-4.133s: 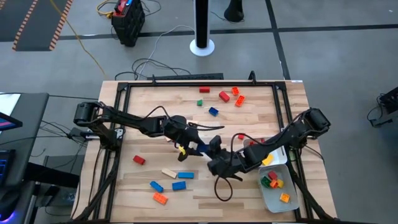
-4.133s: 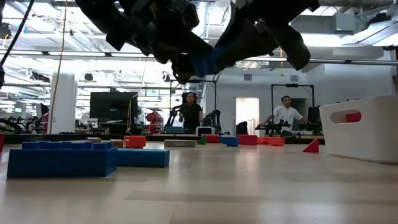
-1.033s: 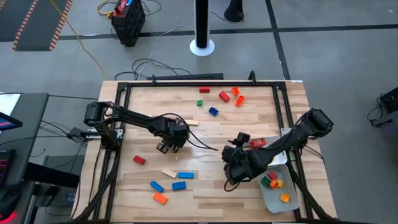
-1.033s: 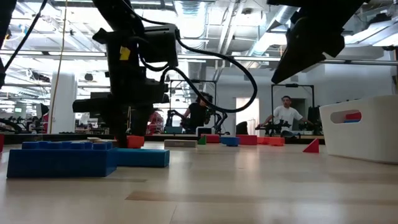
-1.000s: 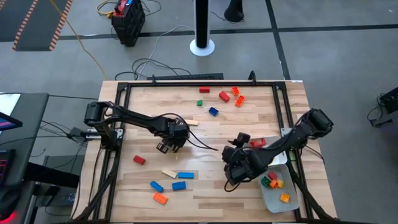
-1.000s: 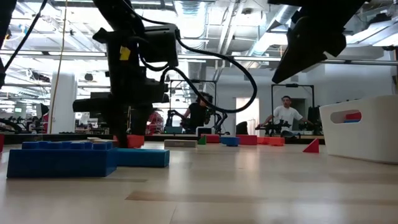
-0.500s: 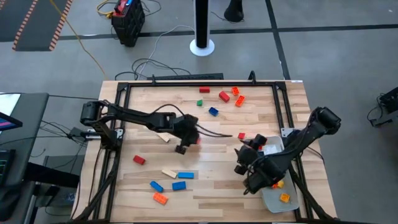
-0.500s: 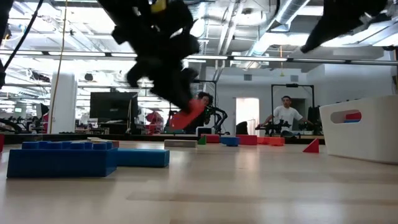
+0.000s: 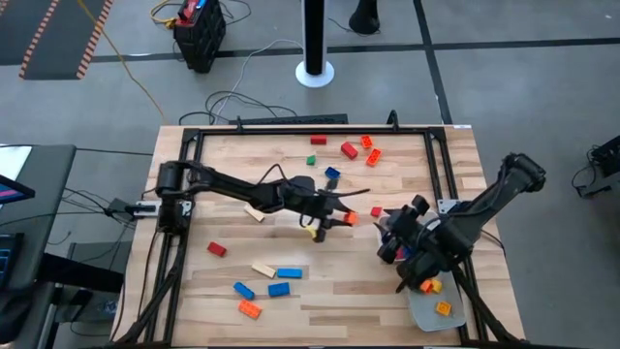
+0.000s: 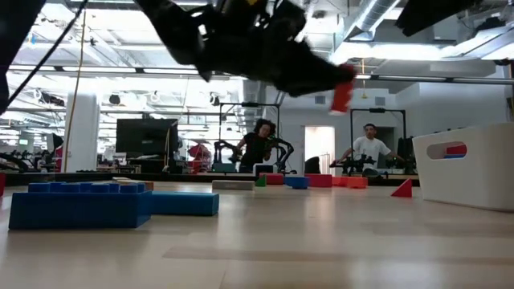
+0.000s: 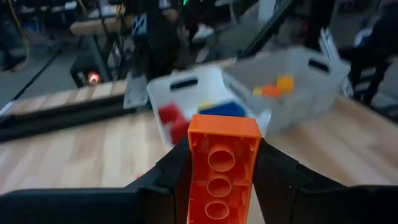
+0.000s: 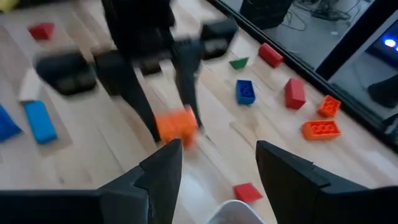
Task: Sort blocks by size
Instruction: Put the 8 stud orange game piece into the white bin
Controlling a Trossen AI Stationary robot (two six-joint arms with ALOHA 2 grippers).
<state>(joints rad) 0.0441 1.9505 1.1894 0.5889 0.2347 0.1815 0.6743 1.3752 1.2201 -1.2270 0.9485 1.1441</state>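
One orange block (image 9: pixel 348 218) is pinched in the left end effector (image 9: pixel 341 218) above the middle of the surface (image 9: pixel 291 247); the right end effector (image 12: pixel 211 168), fingers spread, hangs beside the trays (image 11: pixel 186 102).

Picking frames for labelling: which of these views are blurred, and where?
Right wrist view: the left pincer and its orange block are motion-smeared. Left wrist view: the white trays behind are soft, the block sharper. Low view: the arm overhead is smeared. High view: crisp.
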